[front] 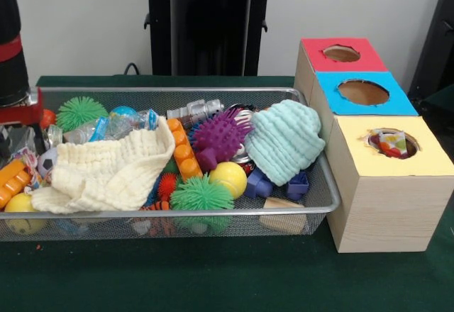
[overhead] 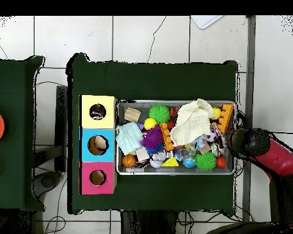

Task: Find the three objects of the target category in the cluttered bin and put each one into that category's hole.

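Observation:
A wire mesh bin [front: 323, 191] holds mixed toys under two cloths: a cream knitted one [front: 106, 174] and a mint one [front: 285, 140]. Among the toys are a purple spiky ball [front: 220, 135], two green spiky balls [front: 201, 193] [front: 80, 112], a yellow ball [front: 228, 177] and an orange brick strip [front: 182, 149]. Beside the bin stand a red box [front: 312, 46], a blue box [front: 401, 103] and a yellow box [front: 383, 184], each with a hole on top. Something colourful [front: 392, 144] shows in the yellow box's hole. My gripper [front: 21, 131] hangs over the bin's left end; the arm [overhead: 259, 149] hides it in the overhead view.
A silver metal part [front: 195, 110], blue bricks [front: 259, 184] and a wooden block [front: 282, 213] also lie in the bin. Green cloth [front: 227, 276] covers the table. In the overhead view a second green table [overhead: 14, 134] with orange things stands at the left.

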